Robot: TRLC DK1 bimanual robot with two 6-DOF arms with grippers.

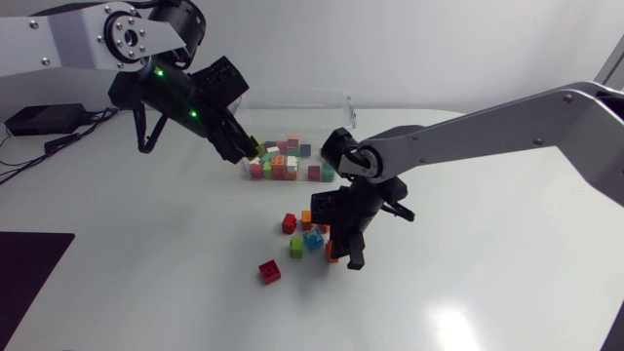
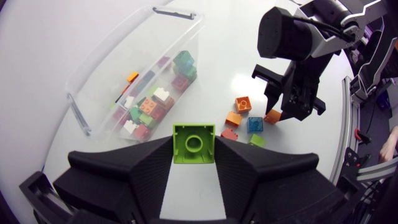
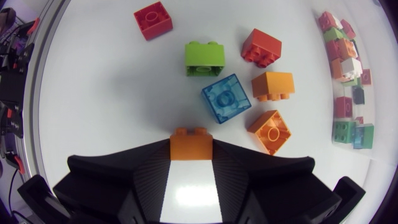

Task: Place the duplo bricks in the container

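Left gripper [image 1: 242, 148]: clamped on green brick [image 2: 193, 144], held up close by the clear container [image 1: 294, 96].
Right gripper [image 1: 347, 257]: clamped on orange brick [image 3: 191, 143], low at the table [image 1: 487, 273], among loose bricks [image 3: 226, 98].
Handling: probably light, rigid, slick plastic. Pinch the flat side walls squarely or a brick may twist out.

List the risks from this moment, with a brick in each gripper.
1. The left gripper holds the green brick only at its fingertips near the container's end wall; released there, it may strike the rim and bounce out.
2. The right gripper pinches the orange brick by its edge; it may slip on lifting.
3. The blue brick lies just ahead of that gripper and could get knocked.
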